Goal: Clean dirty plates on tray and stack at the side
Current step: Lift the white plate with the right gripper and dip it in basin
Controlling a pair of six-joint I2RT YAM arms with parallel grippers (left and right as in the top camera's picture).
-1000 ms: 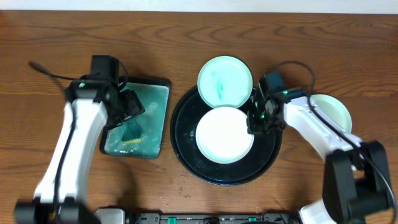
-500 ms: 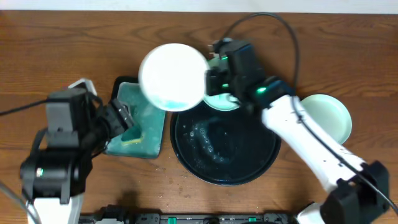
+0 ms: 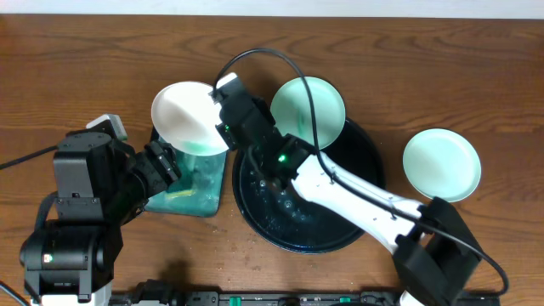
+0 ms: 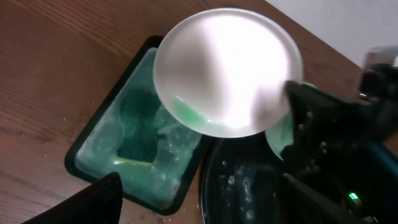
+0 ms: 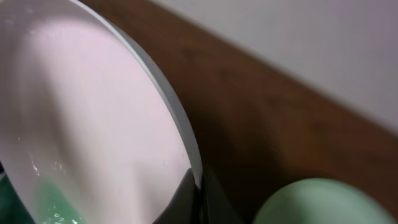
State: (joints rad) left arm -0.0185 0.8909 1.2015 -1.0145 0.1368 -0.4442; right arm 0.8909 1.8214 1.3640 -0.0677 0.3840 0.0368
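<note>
My right gripper (image 3: 219, 112) is shut on the rim of a white plate (image 3: 187, 117) and holds it tilted above the rectangular teal tray. In the right wrist view both fingers (image 5: 186, 198) pinch that plate's (image 5: 81, 124) edge. Teal liquid pools at its low side (image 4: 186, 112). A teal-smeared plate (image 3: 308, 110) rests on the far rim of the black tray (image 3: 336, 229), which is wet and otherwise bare. A third plate (image 3: 441, 164) lies on the table at the right. My left gripper (image 3: 161, 167) is open and empty beside the teal tray, its fingers (image 4: 102, 199) wide apart.
The rectangular black-rimmed teal tray (image 3: 212, 183) holds teal water and a sponge (image 3: 180, 180), also seen in the left wrist view (image 4: 134, 134). My right arm and its cable stretch across the black tray.
My right gripper lifted the white plate off the black tray and carried it left over the teal tray. My left arm rose higher beside the teal tray.
</note>
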